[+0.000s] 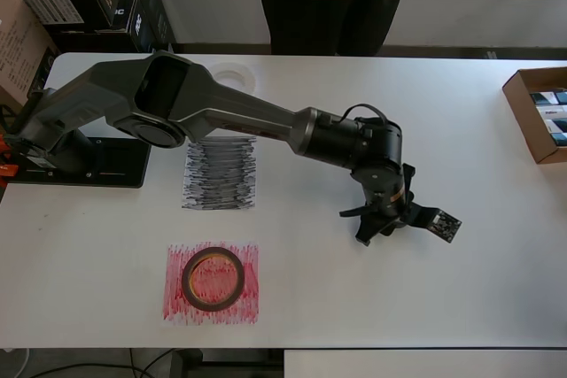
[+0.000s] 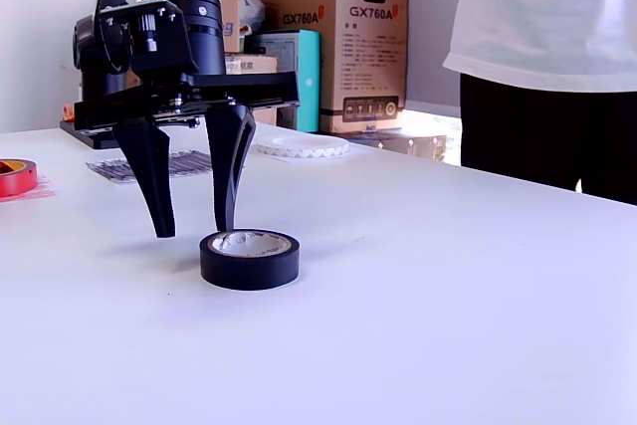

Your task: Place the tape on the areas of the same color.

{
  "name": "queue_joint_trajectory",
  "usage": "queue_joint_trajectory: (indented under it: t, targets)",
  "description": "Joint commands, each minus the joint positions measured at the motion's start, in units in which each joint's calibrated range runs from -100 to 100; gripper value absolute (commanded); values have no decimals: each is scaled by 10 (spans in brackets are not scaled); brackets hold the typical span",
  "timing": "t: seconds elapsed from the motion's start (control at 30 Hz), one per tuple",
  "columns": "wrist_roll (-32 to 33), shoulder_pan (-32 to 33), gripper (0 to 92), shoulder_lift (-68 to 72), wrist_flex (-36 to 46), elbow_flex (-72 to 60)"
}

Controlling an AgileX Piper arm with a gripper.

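You see the gripper (image 2: 191, 233) low over the white table (image 2: 448, 286), pointing down, with its two dark fingers (image 2: 149, 176) set apart by a moderate gap and nothing between them. The black tape roll (image 2: 249, 259) lies flat on the table just beside the fingertips, toward the exterior view's right, and it is not inside the jaws. I cannot tell if the nearer finger touches the roll or only stands very close to it. In the overhead view the gripper (image 1: 376, 223) is to the right of the paper sheets, and the arm hides the black roll there.

The reddish-brown tape roll (image 1: 213, 278) lies flat on the red scribbled sheet (image 1: 211, 283), near the front edge of the table in the overhead view. The black scribbled sheet (image 1: 221, 173) lies above it in that view, with nothing on it. The white tape roll (image 1: 234, 75) lies further back, partly under the arm, on the white table (image 2: 299, 154), as the exterior view shows. A brown cardboard box (image 1: 537, 112) stands at the right edge of the overhead view, and a person (image 2: 547, 67) stands behind the table.
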Motion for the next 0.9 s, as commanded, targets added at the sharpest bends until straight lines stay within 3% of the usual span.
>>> queue_joint_trajectory:
  t: [0.0, 0.87]
  targets:
    - [0, 4, 462, -1, 2, -3]
    - [12, 7, 462, 0, 1, -7]
